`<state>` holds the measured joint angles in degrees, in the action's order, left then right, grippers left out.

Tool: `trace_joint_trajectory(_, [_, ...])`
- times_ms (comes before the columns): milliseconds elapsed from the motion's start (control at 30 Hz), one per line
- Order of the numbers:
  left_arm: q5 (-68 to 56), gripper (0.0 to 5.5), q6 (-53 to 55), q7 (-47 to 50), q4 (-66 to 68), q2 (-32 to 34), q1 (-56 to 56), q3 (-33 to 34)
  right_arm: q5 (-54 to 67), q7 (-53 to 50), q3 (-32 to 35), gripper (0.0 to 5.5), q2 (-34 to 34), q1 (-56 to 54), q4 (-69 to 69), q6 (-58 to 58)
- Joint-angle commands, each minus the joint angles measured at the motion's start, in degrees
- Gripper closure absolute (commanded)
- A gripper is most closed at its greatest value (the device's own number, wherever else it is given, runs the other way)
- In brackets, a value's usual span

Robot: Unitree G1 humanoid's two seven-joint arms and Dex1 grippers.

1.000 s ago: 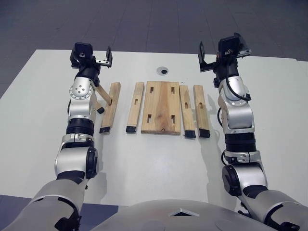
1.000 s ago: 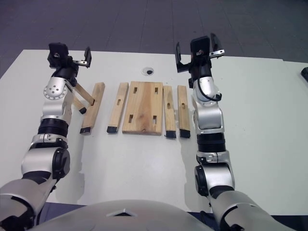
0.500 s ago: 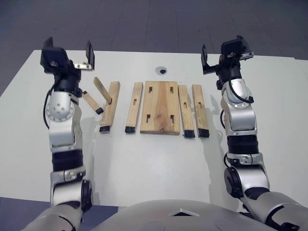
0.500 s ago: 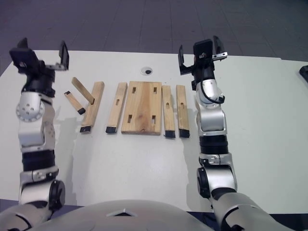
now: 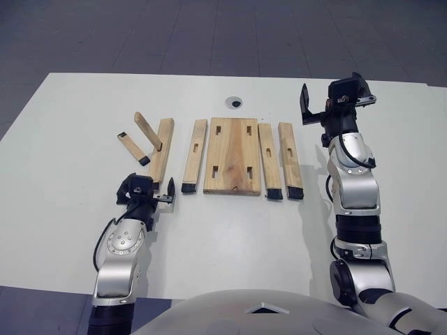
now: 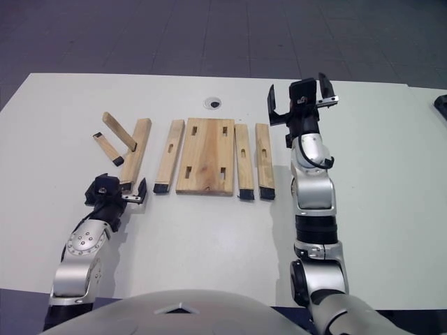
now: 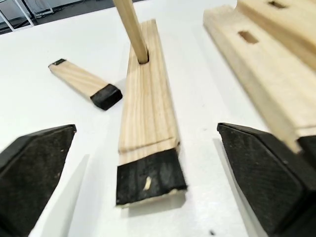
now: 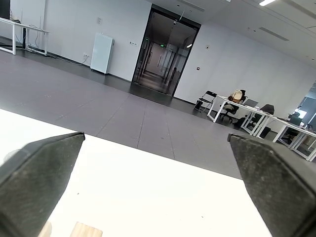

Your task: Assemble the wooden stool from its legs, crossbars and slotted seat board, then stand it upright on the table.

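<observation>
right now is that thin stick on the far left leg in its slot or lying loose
In the slot. The stick rises tilted from the hole in the leftmost leg, its end sunk in it.

Bright, even overhead light here: the white table point(image 5: 70, 105) glows almost without texture, the grey floor point(image 5: 209, 28) beyond its far edge sits noticeably dimmer, and the seat board point(image 5: 233, 155) drops only a thin, soft shadow along its near edge. Up close in the left wrist view, the black-capped leg point(image 7: 148, 113) lays a faint grey shadow on the tabletop at its near end. In the right wrist view a ceiling light strip point(image 8: 269, 2) burns white, and the floor by the glass doorway point(image 8: 165, 54) carries a pale sheen.
</observation>
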<state>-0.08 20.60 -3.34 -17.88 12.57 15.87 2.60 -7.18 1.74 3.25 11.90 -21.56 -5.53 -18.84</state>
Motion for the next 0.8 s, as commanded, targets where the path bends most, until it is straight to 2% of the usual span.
trace_joint_trajectory(33, [-2.10, 1.08, 7.66, -2.61, 3.83, 0.07, -2.59, 0.15, 0.50, 0.28, 0.07, 0.10, -0.17, -0.19, -1.19, -0.78])
trace_joint_trajectory(200, [-5.06, 1.94, 17.88, -6.96, 4.38, 1.21, -4.09, -1.40, 0.40, 0.09, 0.19, 0.10, -0.14, -1.51, -0.02, -0.45])
trace_joint_trajectory(367, [-10.63, 2.78, 26.61, -8.41, 3.87, 0.92, -7.02, 2.18, 0.81, -0.24, 0.55, 0.10, -0.67, -2.06, -0.05, -1.41])
trace_joint_trajectory(533, [-10.71, 3.45, 27.18, -8.66, 5.16, 2.73, -8.43, 1.81, 2.32, 0.17, 1.11, 0.10, -1.52, -3.23, -0.43, -4.36])
trace_joint_trajectory(633, [-9.46, 3.46, 25.68, -8.59, 6.04, 3.77, -9.35, 1.02, 5.40, 0.33, 2.84, 0.10, -2.59, -4.45, -1.12, -8.17])
trace_joint_trajectory(733, [-5.23, 3.46, 17.36, -7.95, 5.37, 6.20, -11.94, -1.15, 15.62, 0.69, 9.70, 0.10, -6.16, -7.82, -1.02, -16.63])
trace_joint_trajectory(800, [-6.12, 3.46, 8.84, -9.19, 2.99, 5.27, -16.68, -0.09, 32.26, 1.72, 19.70, 0.10, -10.00, -12.57, -0.06, -27.32])
